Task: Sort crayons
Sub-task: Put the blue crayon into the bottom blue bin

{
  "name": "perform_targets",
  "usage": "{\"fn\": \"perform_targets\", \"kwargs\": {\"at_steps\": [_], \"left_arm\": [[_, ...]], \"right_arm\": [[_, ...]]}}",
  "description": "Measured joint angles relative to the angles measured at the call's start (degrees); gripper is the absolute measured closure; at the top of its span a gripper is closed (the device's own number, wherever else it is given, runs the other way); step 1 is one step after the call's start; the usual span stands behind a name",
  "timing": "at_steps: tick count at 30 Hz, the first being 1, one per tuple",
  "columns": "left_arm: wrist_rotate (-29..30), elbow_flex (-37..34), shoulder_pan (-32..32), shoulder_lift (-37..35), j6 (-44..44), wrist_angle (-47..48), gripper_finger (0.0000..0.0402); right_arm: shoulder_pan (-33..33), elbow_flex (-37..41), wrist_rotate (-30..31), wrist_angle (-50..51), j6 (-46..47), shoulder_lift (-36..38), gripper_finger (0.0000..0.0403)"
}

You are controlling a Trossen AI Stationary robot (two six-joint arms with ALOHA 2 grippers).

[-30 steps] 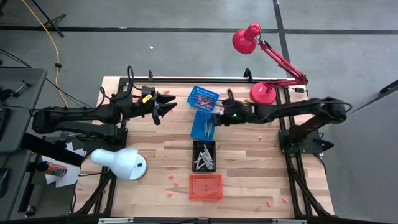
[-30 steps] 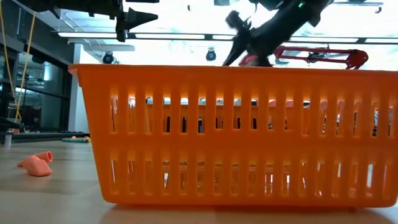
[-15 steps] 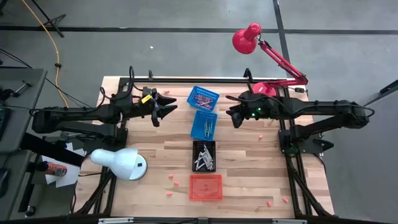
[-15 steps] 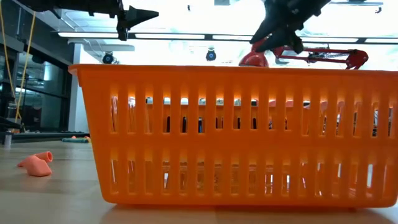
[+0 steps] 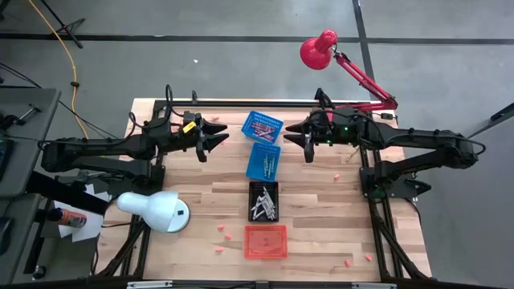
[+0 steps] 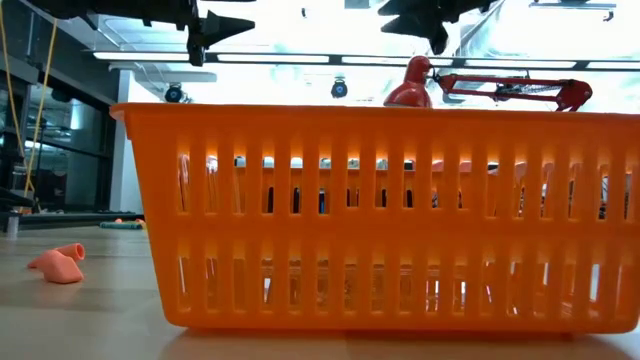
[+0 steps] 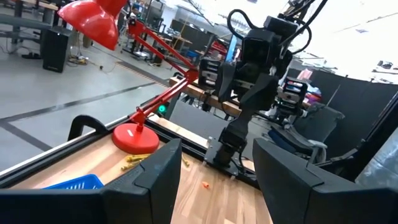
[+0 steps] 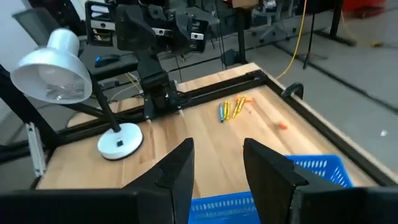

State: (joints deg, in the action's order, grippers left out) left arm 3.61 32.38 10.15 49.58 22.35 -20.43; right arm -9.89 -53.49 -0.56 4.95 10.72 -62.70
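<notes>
Crayons lie in the far blue basket (image 5: 263, 125), the second blue basket (image 5: 263, 161) and the black basket (image 5: 263, 201). The orange basket (image 5: 265, 241) stands nearest and fills the low view (image 6: 380, 220). A few yellow and orange crayons (image 8: 231, 108) lie loose on the table at its far left, and others (image 7: 133, 158) lie by the red lamp's base. My left gripper (image 5: 225, 132) is open and empty, held above the table left of the far blue basket. My right gripper (image 5: 287, 137) is open and empty, held above the table right of that basket.
A white lamp (image 5: 159, 210) stands at the near left. A red lamp's base (image 5: 340, 120) stands at the far right under my right arm. Small pink bits (image 5: 225, 234) lie near the orange basket and at the near right (image 5: 357, 258). Bare wood lies between the baskets and each arm.
My right gripper has left the spot over the second blue basket. It has gone up and toward the table's far right, and has turned from pointing down to lying level, pointing toward the table's left. My left arm has kept still.
</notes>
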Motion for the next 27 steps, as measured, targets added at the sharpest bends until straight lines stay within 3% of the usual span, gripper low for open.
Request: {"fn": "perform_targets", "kwargs": {"at_steps": [4, 7, 11, 15, 20, 23, 27], "left_arm": [[0.34, 0.08, 0.00, 0.00, -0.01, 0.22, 0.0216], [2.29, 3.55, 0.00, 0.34, -1.95, 9.04, 0.0216], [6.13, 14.67, 2.67, 3.89, -5.71, 35.59, 0.0216], [5.85, 25.35, 9.02, 11.93, -2.88, 66.41, 0.0216], [2.58, 26.65, 16.16, 23.00, -3.57, 92.40, 0.0216], [1.87, 24.06, 18.03, 28.53, -10.96, 96.44, 0.0216], [4.64, 21.59, 18.74, 34.44, -17.30, 93.16, 0.0216]], "right_arm": [[0.02, 0.00, 0.02, -0.01, -2.97, 0.00, 0.0270], [0.02, 0.00, 0.05, -0.02, -3.25, 0.00, 0.0270], [0.02, 0.00, 1.98, -0.01, -0.40, 0.00, 0.0269], [0.02, 0.00, 4.88, 0.52, 0.94, -0.41, 0.0269], [0.02, 0.00, 6.81, 0.70, 2.08, -1.49, 0.0269], [0.02, -0.02, 6.82, 1.18, 2.40, -2.34, 0.0269], [0.09, -0.02, 6.82, 1.54, 2.92, -3.79, 0.0269]]}}
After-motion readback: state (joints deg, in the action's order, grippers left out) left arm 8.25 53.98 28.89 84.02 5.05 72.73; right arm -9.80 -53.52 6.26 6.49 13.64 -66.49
